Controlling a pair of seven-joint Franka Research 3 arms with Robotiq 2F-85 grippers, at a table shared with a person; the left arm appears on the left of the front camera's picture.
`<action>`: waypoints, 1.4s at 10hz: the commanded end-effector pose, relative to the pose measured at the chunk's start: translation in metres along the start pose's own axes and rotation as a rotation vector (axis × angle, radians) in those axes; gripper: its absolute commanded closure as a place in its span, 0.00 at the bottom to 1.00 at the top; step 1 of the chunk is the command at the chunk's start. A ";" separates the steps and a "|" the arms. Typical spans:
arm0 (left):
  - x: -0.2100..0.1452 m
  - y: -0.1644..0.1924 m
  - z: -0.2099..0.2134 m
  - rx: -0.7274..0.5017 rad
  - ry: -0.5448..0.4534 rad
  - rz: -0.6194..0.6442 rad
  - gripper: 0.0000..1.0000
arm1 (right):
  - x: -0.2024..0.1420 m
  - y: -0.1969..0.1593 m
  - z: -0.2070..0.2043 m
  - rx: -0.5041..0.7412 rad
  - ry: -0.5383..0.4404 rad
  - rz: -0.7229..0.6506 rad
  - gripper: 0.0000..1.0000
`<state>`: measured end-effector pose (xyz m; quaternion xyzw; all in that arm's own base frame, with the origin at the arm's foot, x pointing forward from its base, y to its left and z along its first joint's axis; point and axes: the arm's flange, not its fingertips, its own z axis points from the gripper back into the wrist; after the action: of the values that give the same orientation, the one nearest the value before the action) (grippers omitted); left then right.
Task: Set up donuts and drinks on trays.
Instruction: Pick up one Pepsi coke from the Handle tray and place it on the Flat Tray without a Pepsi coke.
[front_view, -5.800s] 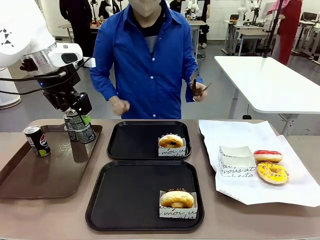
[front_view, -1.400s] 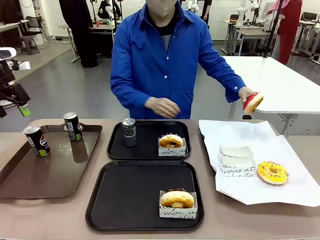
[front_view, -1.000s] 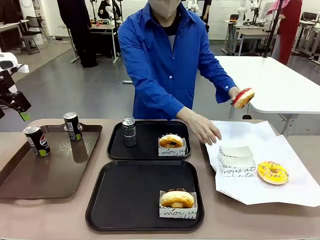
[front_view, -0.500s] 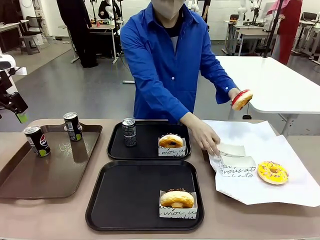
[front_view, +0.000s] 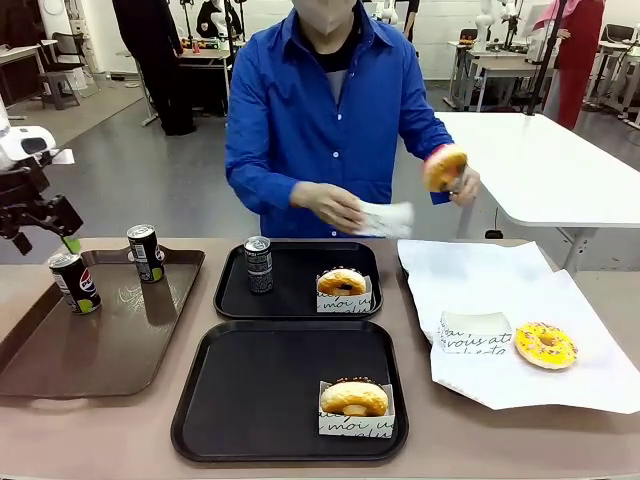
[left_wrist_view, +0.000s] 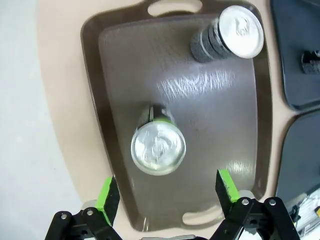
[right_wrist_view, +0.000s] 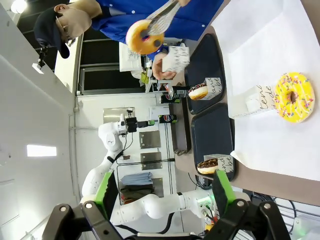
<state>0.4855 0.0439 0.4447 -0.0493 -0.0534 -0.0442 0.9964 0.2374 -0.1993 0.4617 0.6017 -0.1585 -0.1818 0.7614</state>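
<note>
Moved since half a sec ago: the person's hand (front_view: 328, 205) has lifted a paper sleeve (front_view: 386, 218) off the white paper (front_view: 500, 275) to chest height, upper ctr of pic. The tong-held donut (front_view: 444, 167) has swung in beside it. The left gripper (front_view: 45, 238) has come closer to the cans at far left.

Status: far tray (front_view: 232, 292), ctr, holds a sleeved donut (front_view: 342, 284) plus one upright can (front_view: 259, 264), so it looks complete. Near tray (front_view: 250, 400), lower ctr, has a second sleeved donut (front_view: 355, 400) at its right side, no drink yet. Two more stand upright on the brown tray (front_view: 110, 350), left of pic: the Pepsi can (front_view: 75, 282) and a rear can (front_view: 146, 252), apart. Prob. one of these goes to the near tray; that looks like the main step left. A yellow donut (front_view: 545, 345) lies bare on the paper at right, beside an empty sleeve (front_view: 475, 332).

Left gripper: jaws wide apart, empty, hovering over the Pepsi can, which in the wrist view sits in line w/ the gap. Right gripper (right_wrist_view: 164, 189): jaws apart, nothing held, well clear of the table.
</note>
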 end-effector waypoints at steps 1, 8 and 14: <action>0.016 -0.012 -0.011 0.076 -0.027 0.013 0.00 | 0.000 -0.001 0.000 0.017 0.004 0.005 0.00; 0.019 -0.010 -0.034 0.101 0.038 -0.026 0.00 | 0.000 -0.001 0.000 0.017 0.004 0.005 0.00; 0.022 -0.004 -0.055 0.087 0.053 -0.029 0.00 | 0.000 -0.001 0.000 0.017 0.004 0.005 0.00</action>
<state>0.5083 0.0309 0.3956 0.0007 -0.0238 -0.0582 0.9980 0.2374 -0.1993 0.4617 0.6017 -0.1585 -0.1818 0.7614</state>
